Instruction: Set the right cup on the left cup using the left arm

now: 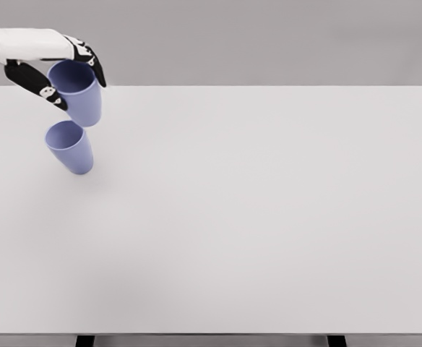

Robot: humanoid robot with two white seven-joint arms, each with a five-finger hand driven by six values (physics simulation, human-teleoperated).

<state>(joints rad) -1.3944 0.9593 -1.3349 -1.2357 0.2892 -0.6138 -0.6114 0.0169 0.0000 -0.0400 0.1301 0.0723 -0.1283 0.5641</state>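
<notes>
Near the tabletop's far left corner, the held cup point(79, 92) hangs in the air in the left hand point(56, 71). It is a blue-violet tumbler, wider at the mouth than at the base, and its open mouth faces up and slightly toward the camera, so a little of the inside shows. The fingers point(94, 63) are curled around its upper part: dark digits wrap the far right side of the rim, while another dark digit with white marks presses on the left wall lower down. The grip is on the cup's top half; the base hangs free below the hand.

Just below that base stands the second cup point(71, 147), the same colour and shape, upright on the tabletop point(269, 217) with its mouth open upward. The held cup's base sits above the right edge of this mouth in the picture and seems just to meet or clear the rim; whether they touch cannot be told. The lower cup throws a faint shadow to its right.

A white forearm point(19, 45) reaches in from the left edge of the view, above the far edge of the tabletop, ending in the dark hand. The tabletop is pale grey-white and fills most of the view, with a grey wall point(269, 36) behind it and two dark legs point(335, 340) showing under the near edge.
</notes>
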